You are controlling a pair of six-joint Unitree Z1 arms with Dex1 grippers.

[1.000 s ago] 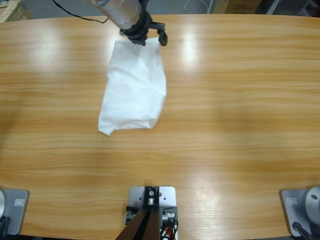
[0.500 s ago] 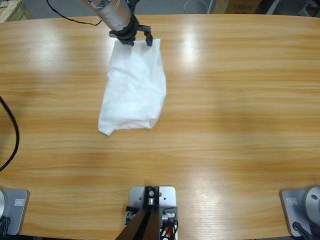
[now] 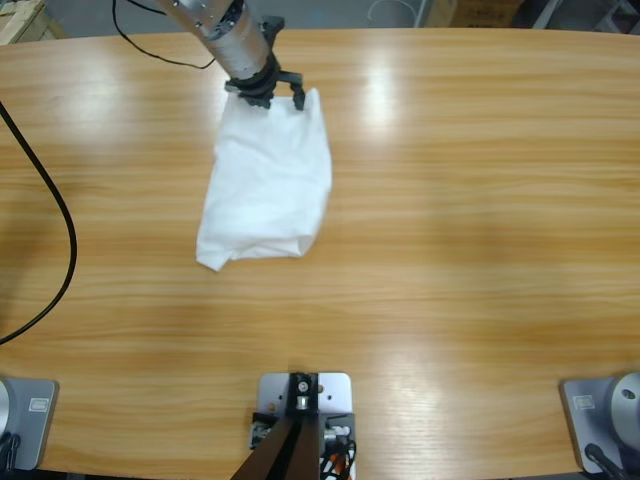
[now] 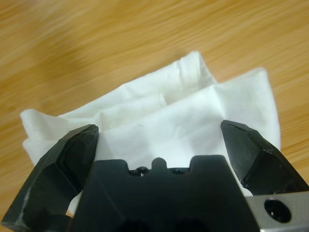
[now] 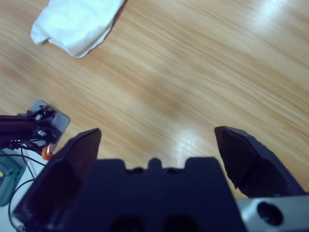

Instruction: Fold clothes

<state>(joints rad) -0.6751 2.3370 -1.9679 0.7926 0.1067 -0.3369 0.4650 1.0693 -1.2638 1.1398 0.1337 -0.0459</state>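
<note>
Spread wide, the left gripper (image 3: 270, 98) hangs over the far edge of the folded T-shirt (image 3: 267, 185), its jaws released and holding nothing. Along that wrist, white layered folds (image 4: 193, 121) lie between and beyond the two black jaws. From above, the arm reaches in from about eleven o'clock, and the shirt sits left of the table's (image 3: 480, 200) middle as a narrow white bundle running from twelve towards seven o'clock. A black cable (image 3: 55, 210) loops over the wood at nine o'clock. Over bare wood the right gripper (image 5: 159, 140) also gapes, well apart from the shirt (image 5: 77, 21), which shows at eleven o'clock in its view.
</note>
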